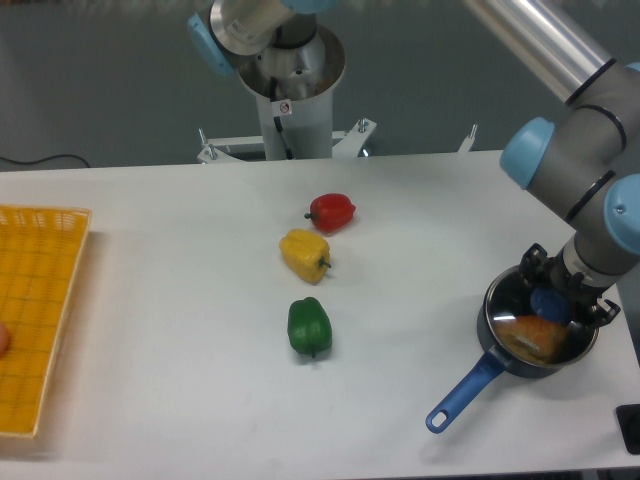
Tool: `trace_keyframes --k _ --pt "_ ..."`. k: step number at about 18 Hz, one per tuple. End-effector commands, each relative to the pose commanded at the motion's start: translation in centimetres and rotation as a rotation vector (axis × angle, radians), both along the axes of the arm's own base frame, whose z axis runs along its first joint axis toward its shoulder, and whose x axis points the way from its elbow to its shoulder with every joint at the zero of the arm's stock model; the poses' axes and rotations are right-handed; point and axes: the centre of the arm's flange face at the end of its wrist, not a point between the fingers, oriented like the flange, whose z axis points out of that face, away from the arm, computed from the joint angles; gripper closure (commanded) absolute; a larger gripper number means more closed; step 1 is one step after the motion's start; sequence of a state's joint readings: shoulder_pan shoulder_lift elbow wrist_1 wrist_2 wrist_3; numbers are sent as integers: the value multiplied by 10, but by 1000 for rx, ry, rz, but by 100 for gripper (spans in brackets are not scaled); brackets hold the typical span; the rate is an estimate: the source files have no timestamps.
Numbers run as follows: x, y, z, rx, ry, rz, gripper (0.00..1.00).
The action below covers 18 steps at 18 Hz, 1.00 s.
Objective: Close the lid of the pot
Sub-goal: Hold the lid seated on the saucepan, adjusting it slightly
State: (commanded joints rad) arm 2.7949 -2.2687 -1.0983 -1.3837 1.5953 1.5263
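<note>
Nearest the camera lay the bright blue handle [462, 393] of the pot [497, 330], pointing toward the front-left edge of the worktop [180, 260]. The pot itself sat at the right end of the worktop — small, round, dark. Something orange [532, 338] showed inside it through the glass.

The pot lid [570, 345] lay over the pot's mouth, its thin metal rim roughly matching the pot's rim. Whether it was fully seated or a touch raised on the far side could not be told from this view. The blue knob [549, 303] at its centre was visible between the dark fingers.

The claw [562, 292] hung directly over the lid, fingers either side of the knob. Whether they were pinching the knob or had just parted from it — cannot tell; the gap was too small and dark to read.

Judgement: the placing step was in hand and close to finished, the lid at or nearly at its seat. The next move would call for releasing the knob, if it was held, and a straight vertical lift clear of it, so that the lid is not dragged sideways off the rim.

Elsewhere, well apart from the pot: a red pepper [332, 211], a yellow pepper [305, 254] and a green pepper [309, 326] in a loose line mid-worktop, and a yellow basket [45, 300] at the left edge.
</note>
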Motion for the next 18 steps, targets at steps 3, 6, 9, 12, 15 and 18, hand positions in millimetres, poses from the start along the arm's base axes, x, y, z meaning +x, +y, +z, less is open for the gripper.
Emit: trace_keyframes --k 3,6,9,12,15,18 --pt "0 0 0 0 0 -2 43" --pt "0 0 1 1 3 -2 35" --pt "0 0 0 1 1 -2 35" --pt "0 0 1 1 3 0 35" --pt "0 0 -1 1 3 0 35" --pt "0 0 -3 5 13 2 35"
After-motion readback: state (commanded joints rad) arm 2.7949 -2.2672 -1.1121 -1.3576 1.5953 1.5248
